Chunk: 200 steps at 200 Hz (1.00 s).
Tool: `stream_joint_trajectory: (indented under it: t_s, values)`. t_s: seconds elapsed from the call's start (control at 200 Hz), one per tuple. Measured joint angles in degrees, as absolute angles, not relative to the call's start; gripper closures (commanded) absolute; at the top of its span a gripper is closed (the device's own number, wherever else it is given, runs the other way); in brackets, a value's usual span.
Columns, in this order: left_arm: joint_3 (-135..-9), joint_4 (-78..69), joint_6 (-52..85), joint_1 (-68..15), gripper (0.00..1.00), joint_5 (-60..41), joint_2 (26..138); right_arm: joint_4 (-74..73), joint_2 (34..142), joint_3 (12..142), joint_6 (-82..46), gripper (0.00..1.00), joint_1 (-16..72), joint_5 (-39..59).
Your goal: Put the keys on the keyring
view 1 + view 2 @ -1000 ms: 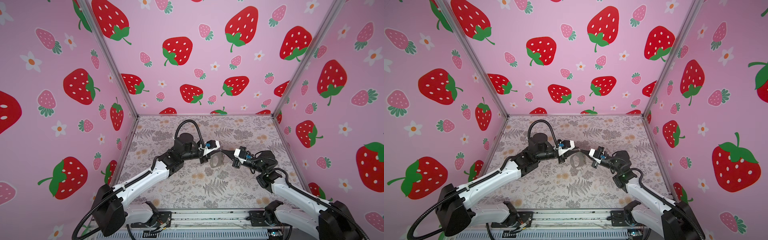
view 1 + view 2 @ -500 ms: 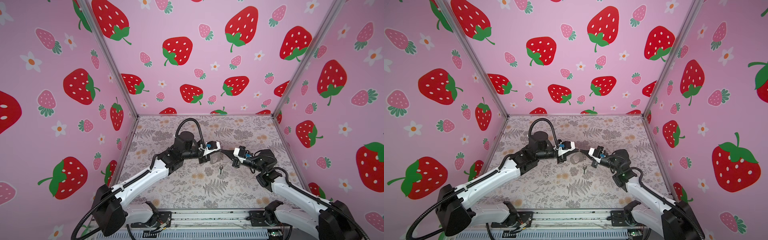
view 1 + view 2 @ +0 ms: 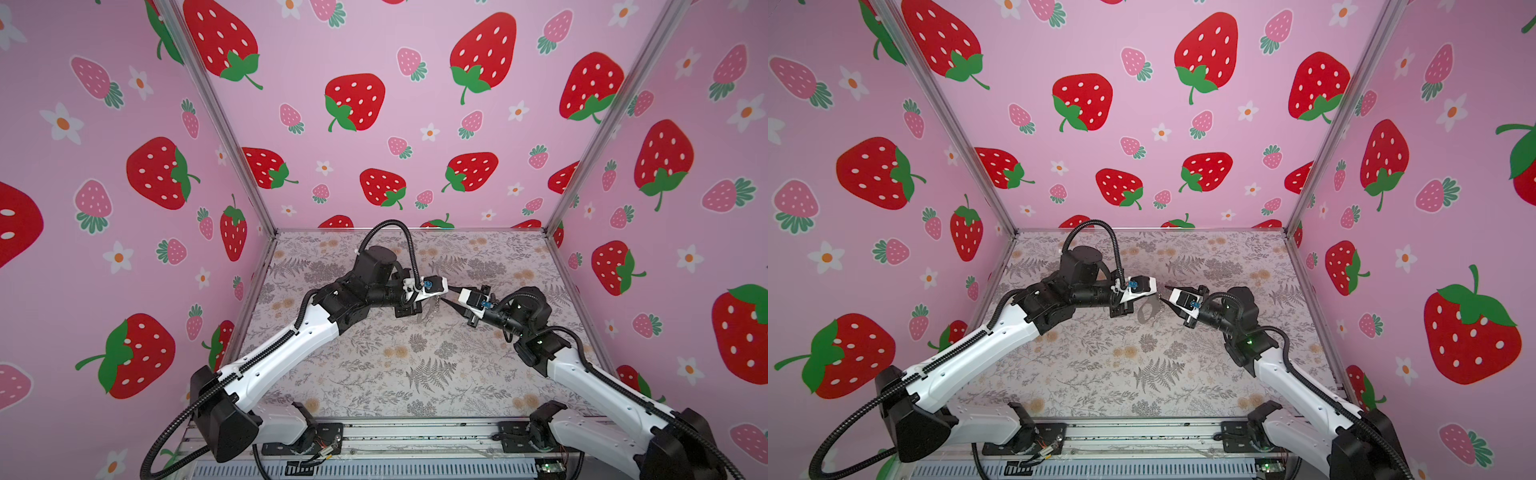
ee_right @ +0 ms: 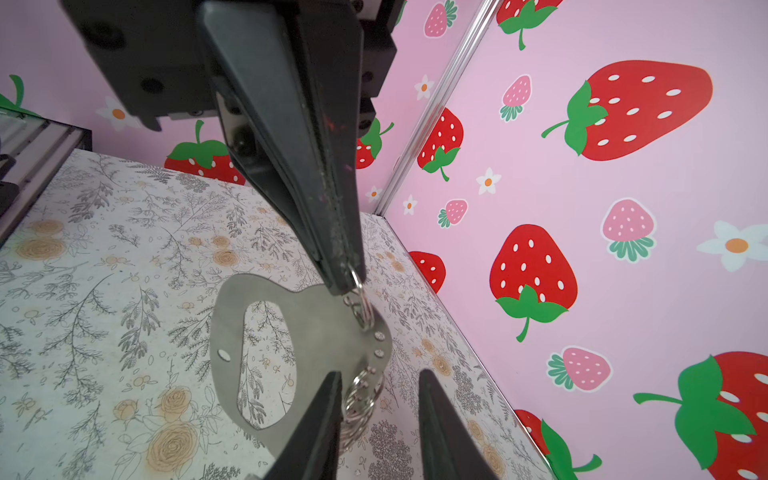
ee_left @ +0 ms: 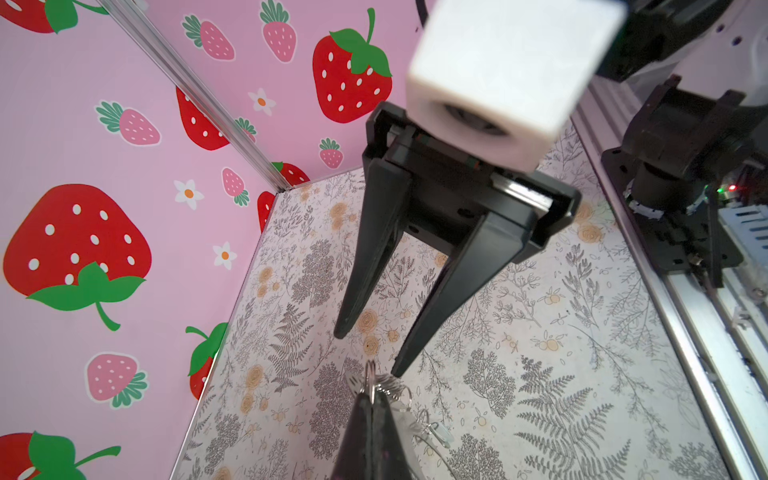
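Above the table point(image 4: 83, 291), left gripper point(image 4: 351, 278) was clamped on one small ring point(image 4: 360, 305) of the keyring point(image 4: 324, 332) — it looked light, stiff, probably slick, edge grip safer — right gripper point(image 4: 378, 374) jaws stood apart.

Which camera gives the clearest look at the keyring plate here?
The right wrist view: it shows the keyring close and face-on, with its rings clear. The top views show only a small grey shape; the left wrist view catches just the rings, edge-on.
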<state>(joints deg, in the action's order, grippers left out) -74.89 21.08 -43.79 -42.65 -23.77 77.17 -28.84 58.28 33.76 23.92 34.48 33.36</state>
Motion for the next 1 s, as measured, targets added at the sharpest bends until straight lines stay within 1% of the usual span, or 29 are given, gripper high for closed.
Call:
stream_joint_trajectory:
  t_s: [0.19,0.42,0.625,0.945,1.0]
  values:
    - [-76.9,25.5,-46.5,-44.1,1.0,-20.3,78.8,-28.1,58.1,34.7,24.2,0.75,34.5,34.2]
    - [-77.8,28.5,-48.0,-45.4,1.0,-17.3,79.2,-28.0,58.4,35.4,23.8,0.79,34.5,38.5]
    - [-78.8,30.7,-48.5,-46.2,1.0,-15.3,79.3,-27.7,59.6,35.7,23.3,0.8,34.4,41.0]
    - [-80.2,31.2,-49.1,-46.7,1.0,-12.6,79.6,-24.8,59.6,35.7,24.9,0.8,34.4,41.0]
    - [-80.4,31.3,-49.3,-46.8,1.0,-12.4,79.6,-24.2,59.6,35.7,25.3,0.81,34.4,41.1]
